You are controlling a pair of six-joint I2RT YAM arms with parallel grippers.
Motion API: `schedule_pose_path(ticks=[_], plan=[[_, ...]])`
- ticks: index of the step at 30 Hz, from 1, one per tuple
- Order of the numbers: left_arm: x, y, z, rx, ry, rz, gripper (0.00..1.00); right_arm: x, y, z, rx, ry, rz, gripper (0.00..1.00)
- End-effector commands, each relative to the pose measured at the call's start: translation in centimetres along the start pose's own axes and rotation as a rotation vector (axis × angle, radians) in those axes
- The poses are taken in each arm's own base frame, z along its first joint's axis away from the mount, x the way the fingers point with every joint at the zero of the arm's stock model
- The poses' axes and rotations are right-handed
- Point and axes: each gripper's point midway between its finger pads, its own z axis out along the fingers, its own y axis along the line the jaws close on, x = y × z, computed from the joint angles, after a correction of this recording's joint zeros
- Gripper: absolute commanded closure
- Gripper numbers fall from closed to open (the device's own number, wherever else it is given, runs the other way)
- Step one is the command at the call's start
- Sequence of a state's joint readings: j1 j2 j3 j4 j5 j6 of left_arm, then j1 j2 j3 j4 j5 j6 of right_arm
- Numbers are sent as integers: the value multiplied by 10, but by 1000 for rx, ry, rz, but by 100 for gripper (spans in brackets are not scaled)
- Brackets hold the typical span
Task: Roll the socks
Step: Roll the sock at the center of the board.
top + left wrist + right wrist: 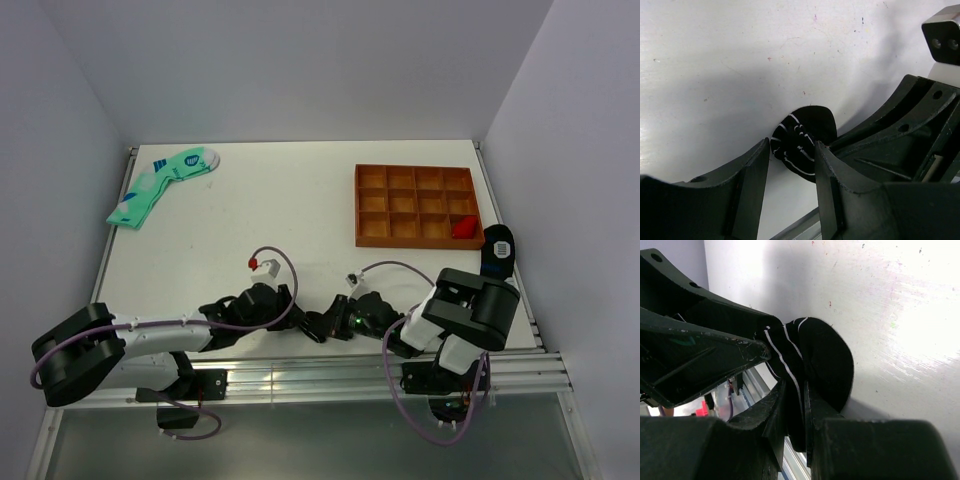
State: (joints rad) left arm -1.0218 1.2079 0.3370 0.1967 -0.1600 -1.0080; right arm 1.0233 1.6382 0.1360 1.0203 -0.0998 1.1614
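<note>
Socks (827,365) = black w/ thin white stripes, bunched in a small lump at the table's (300,210) 6 o'clock edge, btwn both grippers. Orange tray (416,168) sits at 2 o'clock and mint-green socks (160,185) at 10 o'clock, both well apart from the work. Right gripper (795,405) pinches the lump tight. Left gripper (792,150) has jaws spread, tips right at the lump's 9 o'clock side, prob. not squeezing. Step, I think: mid-roll, lump half wound. Next: left should tuck & turn the loose end over while right holds firm, so it won't pop open.
</note>
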Motion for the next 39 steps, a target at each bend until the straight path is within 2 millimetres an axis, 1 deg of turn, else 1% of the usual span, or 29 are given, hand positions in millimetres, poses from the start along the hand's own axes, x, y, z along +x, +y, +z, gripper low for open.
schedule_pose_path(ticks=[1,2,11,12,20,24,25,26,27,29,30,32,33,34,35,36,37,39], plan=[[-7,-9,0,30,-47,1,53,49,-138,-53,503,175,-6,99],[-7,-9,0,32,-47,0,53,50,-140,-54,512,177,2,99],[1,-2,6,5,-37,19,54,50,-139,-52,484,187,25,100],[3,1,6,-9,-28,26,54,50,-138,-50,478,191,23,100],[5,8,6,-63,-7,49,55,54,-125,-38,388,234,4,100],[7,12,6,-102,20,78,56,55,-124,-39,365,235,13,100],[7,10,6,-106,24,85,56,55,-126,-39,371,234,13,100],[11,15,7,-129,46,96,57,55,-126,-40,372,235,10,100],[10,13,8,-130,49,101,57,56,-125,-40,366,237,8,100],[16,18,9,-157,80,113,57,54,-122,-38,355,233,-2,100],[15,16,11,-159,86,118,57,53,-121,-37,351,232,-6,100],[23,20,13,-182,117,135,58,53,-121,-37,351,234,-13,100],[22,16,15,-177,119,136,59,53,-120,-37,349,235,-18,100],[28,24,16,-209,145,147,60,51,-120,-36,347,229,-20,100],[31,26,15,-222,158,157,61,52,-118,-36,339,234,-25,100],[31,23,16,-221,162,161,62,51,-118,-35,336,230,-28,100],[34,27,17,-235,175,167,67,51,-117,-36,331,230,-27,100],[35,29,17,-260,188,178,72,51,-117,-35,327,230,-30,100]])
